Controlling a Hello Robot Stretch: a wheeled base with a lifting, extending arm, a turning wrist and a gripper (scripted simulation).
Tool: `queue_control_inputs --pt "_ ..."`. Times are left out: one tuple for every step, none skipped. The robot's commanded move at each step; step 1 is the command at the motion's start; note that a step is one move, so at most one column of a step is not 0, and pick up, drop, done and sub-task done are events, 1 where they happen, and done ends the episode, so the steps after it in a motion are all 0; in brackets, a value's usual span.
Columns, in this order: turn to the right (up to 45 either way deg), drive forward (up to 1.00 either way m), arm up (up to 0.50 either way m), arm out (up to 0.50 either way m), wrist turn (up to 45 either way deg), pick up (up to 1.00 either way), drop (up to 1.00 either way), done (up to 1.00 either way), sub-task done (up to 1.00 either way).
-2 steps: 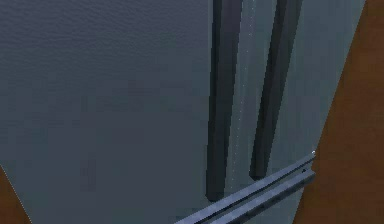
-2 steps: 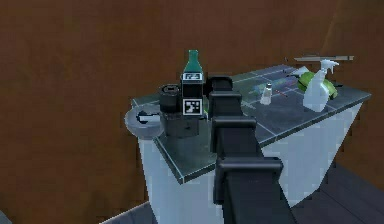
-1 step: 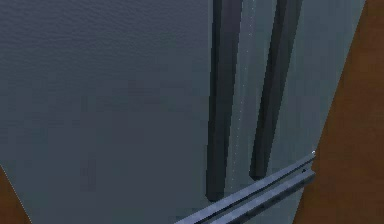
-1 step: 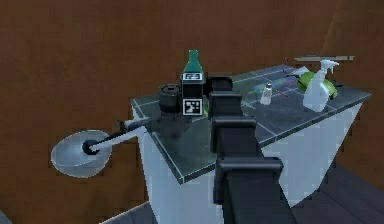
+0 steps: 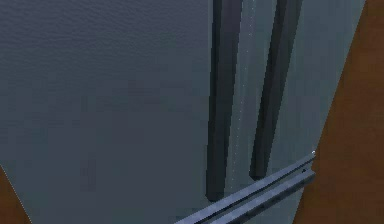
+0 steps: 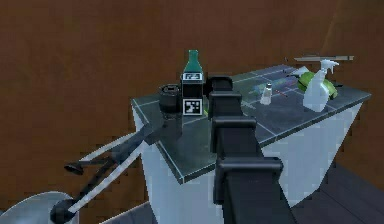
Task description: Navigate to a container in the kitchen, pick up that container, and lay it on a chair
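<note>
The arm (image 6: 236, 150) is reaching across the grey counter (image 6: 300, 118) beside a green bottle (image 6: 194, 62), its gripper (image 6: 95, 168) over the counter top, its hold impossible to tell.

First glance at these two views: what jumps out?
The dark arm stretches over a grey counter, a green bottle showing past its far end and a white spray bottle toward the arm side view's right. The forward view faces a grey-blue fridge-like front with two dark upright handles.
</note>
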Motion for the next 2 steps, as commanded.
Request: queue_control_inputs --pt "0.0 0.0 0.0 0.0 -21.0 0.0 0.0 0.0 0.0" --pt "0.0 0.0 0.0 -0.2 0.0 0.0 0.0 0.0 0.0"
